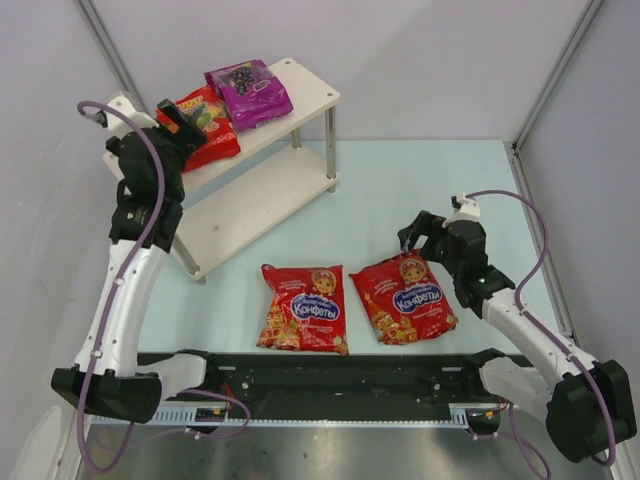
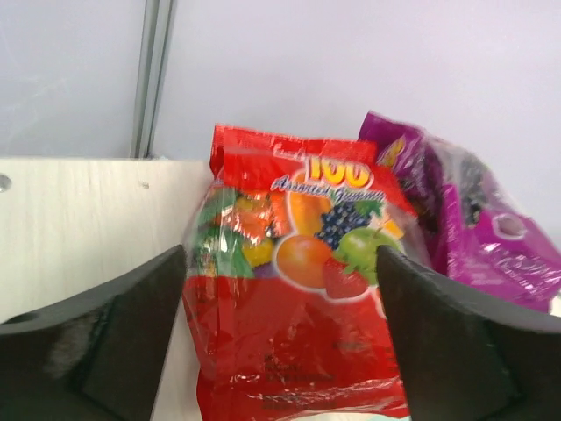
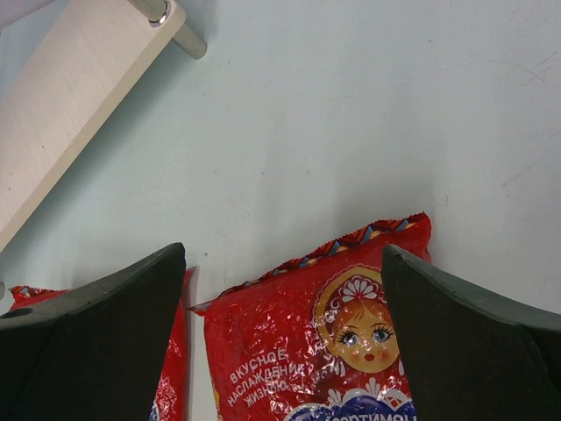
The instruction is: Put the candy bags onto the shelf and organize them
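Note:
The shelf (image 1: pixel 262 205) stands at the back left. On its top board lie the red fruit-print bag (image 1: pixel 212 128) and the purple grape bag (image 1: pixel 248 92), side by side. My left gripper (image 1: pixel 184 122) is open at the near end of the fruit-print bag (image 2: pixel 298 289), one finger on each side; the purple bag (image 2: pixel 478 224) lies to its right. Two red bags with blue oval logos lie flat on the table, one left (image 1: pixel 303 308) and one right (image 1: pixel 405 298). My right gripper (image 1: pixel 412 238) is open and empty, hovering over the top edge of the right bag (image 3: pixel 337 351).
The shelf's lower board (image 3: pixel 70 96) and one metal leg (image 3: pixel 171 22) show at the top left of the right wrist view. The left red bag's edge (image 3: pixel 171 386) lies just beside the right one. Grey walls stand behind the shelf.

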Robot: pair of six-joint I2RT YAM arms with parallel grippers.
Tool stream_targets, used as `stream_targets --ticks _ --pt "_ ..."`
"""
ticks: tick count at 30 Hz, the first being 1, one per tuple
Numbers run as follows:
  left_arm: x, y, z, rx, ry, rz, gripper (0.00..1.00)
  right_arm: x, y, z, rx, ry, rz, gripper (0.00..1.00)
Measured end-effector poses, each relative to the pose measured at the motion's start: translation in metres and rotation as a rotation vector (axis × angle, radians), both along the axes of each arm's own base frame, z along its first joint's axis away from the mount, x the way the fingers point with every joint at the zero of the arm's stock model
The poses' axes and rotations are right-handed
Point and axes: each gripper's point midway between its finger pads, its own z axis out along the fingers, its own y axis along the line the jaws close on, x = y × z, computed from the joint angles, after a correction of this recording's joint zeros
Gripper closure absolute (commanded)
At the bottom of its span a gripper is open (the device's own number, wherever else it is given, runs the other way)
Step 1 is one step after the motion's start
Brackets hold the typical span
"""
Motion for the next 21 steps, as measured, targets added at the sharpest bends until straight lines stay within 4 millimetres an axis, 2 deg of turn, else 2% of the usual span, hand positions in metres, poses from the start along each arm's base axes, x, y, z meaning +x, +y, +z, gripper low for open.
stream_targets --ticks 2,7,10,13,14,16,17,21 --pt "-0.003 0.001 0.017 -0.001 -0.026 -0.001 0.0 0.0 0.0 -0.001 -0.001 0.004 -0.001 0.02" --pt "0.006 -0.009 0.083 -0.002 -0.159 -0.054 0.0 0.001 -0.001 -0.003 -0.006 0.009 -0.002 0.02" --pt "0.027 -0.025 0.11 0.019 -0.21 -0.12 0.01 0.001 -0.002 -0.004 -0.013 0.007 -0.001 0.02" --pt "0.064 -0.048 0.125 0.057 -0.223 -0.193 0.11 0.001 -0.002 -0.003 -0.014 0.006 -0.001 0.02" --pt "0.083 -0.059 0.125 0.071 -0.222 -0.223 0.18 0.002 -0.002 -0.004 -0.016 0.006 0.0 0.02" --pt "0.113 -0.079 0.127 0.107 -0.22 -0.271 0.24 0.002 -0.002 -0.004 -0.017 0.007 -0.001 0.02" --pt "0.13 -0.094 0.12 0.128 -0.205 -0.3 0.31 0.003 -0.002 -0.006 -0.019 0.01 -0.001 0.02" --pt "0.176 -0.135 0.065 0.203 -0.087 -0.364 0.35 0.003 -0.002 -0.011 -0.024 0.024 -0.001 0.02"
